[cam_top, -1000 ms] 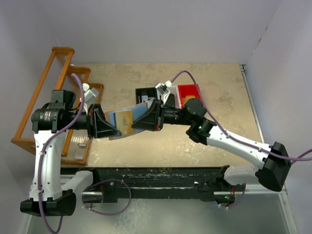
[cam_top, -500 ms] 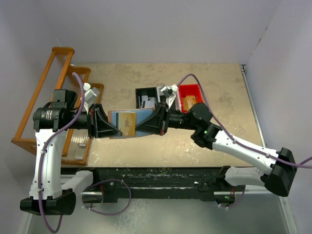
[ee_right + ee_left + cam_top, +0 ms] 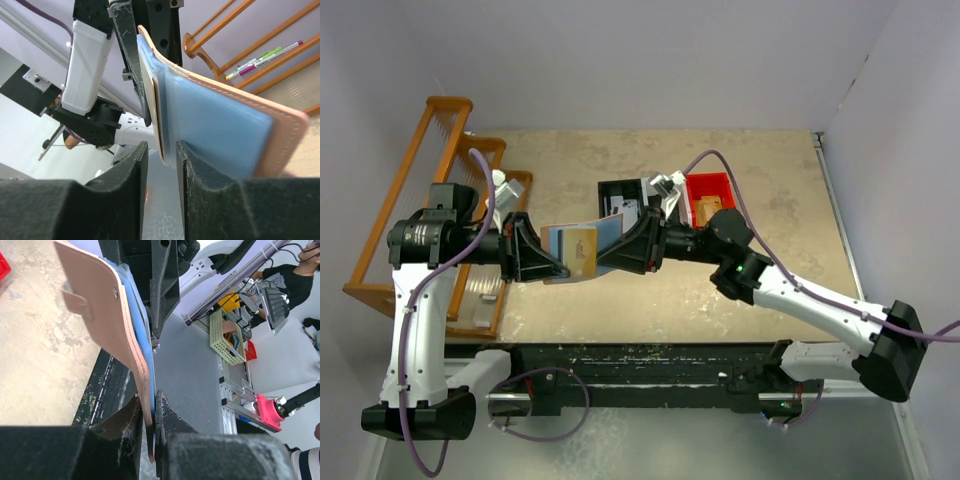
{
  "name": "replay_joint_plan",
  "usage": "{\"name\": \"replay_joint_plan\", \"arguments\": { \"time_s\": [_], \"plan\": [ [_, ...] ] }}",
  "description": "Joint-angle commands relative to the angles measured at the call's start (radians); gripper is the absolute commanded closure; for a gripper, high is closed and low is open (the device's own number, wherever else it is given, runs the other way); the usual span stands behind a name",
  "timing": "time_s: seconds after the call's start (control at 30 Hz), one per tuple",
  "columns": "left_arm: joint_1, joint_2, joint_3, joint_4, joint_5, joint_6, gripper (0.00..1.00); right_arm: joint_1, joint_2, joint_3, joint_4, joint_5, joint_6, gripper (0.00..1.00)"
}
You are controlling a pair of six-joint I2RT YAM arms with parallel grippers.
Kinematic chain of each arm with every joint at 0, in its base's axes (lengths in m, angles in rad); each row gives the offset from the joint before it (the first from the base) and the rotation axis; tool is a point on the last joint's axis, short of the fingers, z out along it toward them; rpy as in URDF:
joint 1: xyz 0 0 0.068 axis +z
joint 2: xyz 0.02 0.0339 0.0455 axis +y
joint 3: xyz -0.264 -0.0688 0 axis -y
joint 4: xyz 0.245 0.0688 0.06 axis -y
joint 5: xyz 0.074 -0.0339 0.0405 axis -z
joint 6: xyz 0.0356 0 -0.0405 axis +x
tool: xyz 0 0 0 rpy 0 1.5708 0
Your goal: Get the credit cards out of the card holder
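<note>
The left claw (image 3: 149,412) is seen pressed together on one edge of the card holder (image 3: 107,320), which is held open in the air between the two arms, off the table (image 3: 750,160). Its leather is judged light and pliant, so flexing under any pull is to be expected. The right claw (image 3: 161,150) is found slightly spread, its fingers set either side of the edge of the card holder, with no contact visible. The tan-orange credit card (image 3: 582,252), seated in the blue-lined pocket, is judged stiff, thin and slippery. It is best pinched flat across its exposed edge and drawn straight along the pocket.
</note>
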Motion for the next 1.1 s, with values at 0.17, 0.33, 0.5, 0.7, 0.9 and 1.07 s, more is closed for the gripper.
{"name": "replay_joint_plan", "arguments": {
  "time_s": [0.17,0.33,0.5,0.7,0.9,1.07],
  "plan": [
    [0.000,-0.002,0.027,-0.007,0.221,0.045,0.88,-0.003,0.093,0.083,0.172,-0.064,0.040,0.66],
    [0.000,-0.001,0.025,-0.009,0.220,0.051,0.88,-0.001,0.121,0.086,0.209,-0.077,0.069,0.73],
    [0.000,-0.002,0.023,-0.009,0.201,0.056,0.88,0.014,0.150,0.125,0.237,-0.089,0.085,0.78],
    [0.000,0.008,0.022,-0.009,0.183,0.057,0.82,0.040,0.173,0.116,0.238,-0.084,0.085,0.90],
    [0.000,0.008,0.024,-0.003,0.189,0.057,0.70,0.048,0.174,0.102,0.259,-0.073,0.093,1.00],
    [0.000,-0.001,0.018,0.001,0.211,0.060,0.62,0.051,0.160,0.059,0.293,-0.079,0.107,1.00]
  ]
}}
